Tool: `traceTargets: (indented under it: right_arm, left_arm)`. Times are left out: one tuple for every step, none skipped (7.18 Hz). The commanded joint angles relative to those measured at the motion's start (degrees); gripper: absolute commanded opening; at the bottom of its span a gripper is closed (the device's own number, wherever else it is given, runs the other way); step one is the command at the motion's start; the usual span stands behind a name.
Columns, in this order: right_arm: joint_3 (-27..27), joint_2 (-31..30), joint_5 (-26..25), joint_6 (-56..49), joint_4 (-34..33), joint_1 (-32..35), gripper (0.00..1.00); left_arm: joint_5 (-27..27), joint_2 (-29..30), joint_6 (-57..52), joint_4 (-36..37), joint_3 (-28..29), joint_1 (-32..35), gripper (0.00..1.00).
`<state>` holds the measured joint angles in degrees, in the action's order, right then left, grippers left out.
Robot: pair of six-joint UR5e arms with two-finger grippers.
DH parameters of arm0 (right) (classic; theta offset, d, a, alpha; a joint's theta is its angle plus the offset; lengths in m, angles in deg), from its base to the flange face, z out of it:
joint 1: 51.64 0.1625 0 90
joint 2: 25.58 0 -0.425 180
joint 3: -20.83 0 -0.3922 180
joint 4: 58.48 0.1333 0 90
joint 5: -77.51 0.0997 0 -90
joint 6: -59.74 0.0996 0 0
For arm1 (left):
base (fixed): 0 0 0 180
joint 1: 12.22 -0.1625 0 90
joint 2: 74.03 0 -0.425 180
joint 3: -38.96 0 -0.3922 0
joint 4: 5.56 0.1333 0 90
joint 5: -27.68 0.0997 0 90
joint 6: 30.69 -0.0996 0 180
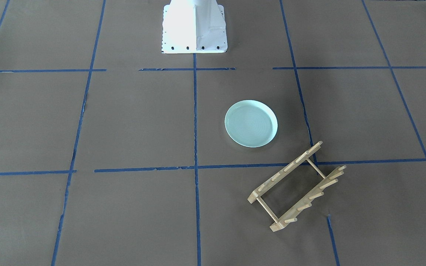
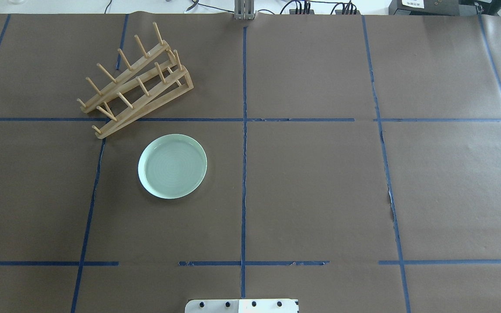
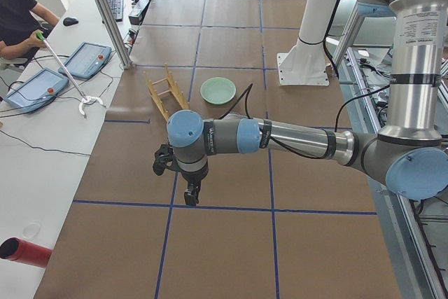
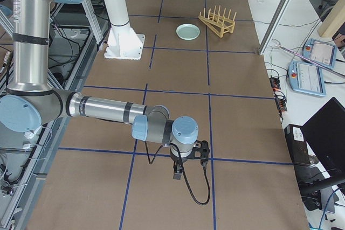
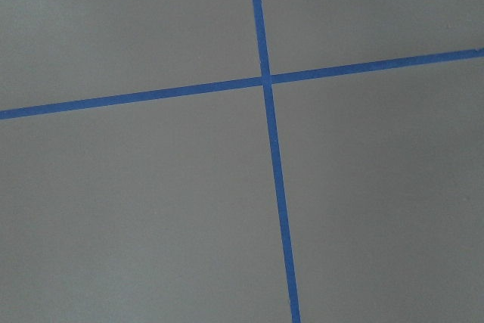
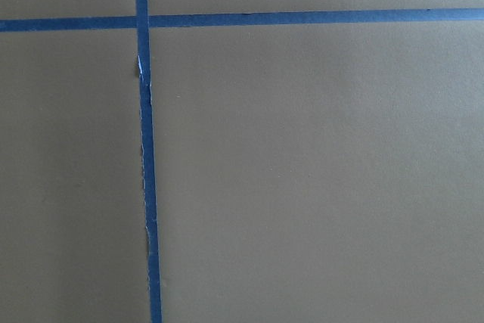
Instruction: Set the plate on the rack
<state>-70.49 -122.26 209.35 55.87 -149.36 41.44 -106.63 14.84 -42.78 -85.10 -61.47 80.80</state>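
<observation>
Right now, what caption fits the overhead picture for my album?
A mint-green plate lies flat beside a wooden dish rack on the brown taped table.

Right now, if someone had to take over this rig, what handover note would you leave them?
The left gripper hangs over the brown paper-covered table, away from the job's things; open or shut cannot be told.
The right gripper hangs likewise at the other end; same doubt.
The round pale mint-green plate lies flat on the table, on the robot's left side.
The small light-wood dish rack stands just beyond it, farther from the robot, not touching it, nothing in it.
Done: nothing.
Left: grasp the plate, lift it, set it between the rack's pegs.
</observation>
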Motion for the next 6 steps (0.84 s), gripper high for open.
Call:
traceTargets:
  right_arm:
    - [0.00, 0.00, 0.00, 0.00, 0.00, 0.00, 1.00]
    - [0.00, 0.00, 0.00, 0.00, 0.00, 0.00, 1.00]
    - [0.00, 0.00, 0.00, 0.00, 0.00, 0.00, 1.00]
    - [0.00, 0.00, 0.00, 0.00, 0.00, 0.00, 1.00]
    - [0.00, 0.00, 0.00, 0.00, 0.00, 0.00, 1.00]
    - [0.00, 0.00, 0.00, 0.00, 0.00, 0.00, 1.00]
  left_arm:
    - [-1.73, 0.59, 6.85, -2.80, -2.47, -0.47, 1.00]
    - [-2.61, 0.69, 13.87, -3.86, -4.93, -2.04, 1.00]
    - [-2.53, 1.73, 22.99, -5.69, -7.56, -7.11, 1.00]
    - [-2.62, 5.40, 33.61, -6.58, -7.85, -10.98, 1.00]
    - [-2.71, 9.96, 43.98, -6.59, -7.68, -15.37, 1.00]
    - [-2.62, 14.88, 55.75, -6.68, -7.41, -21.16, 1.00]
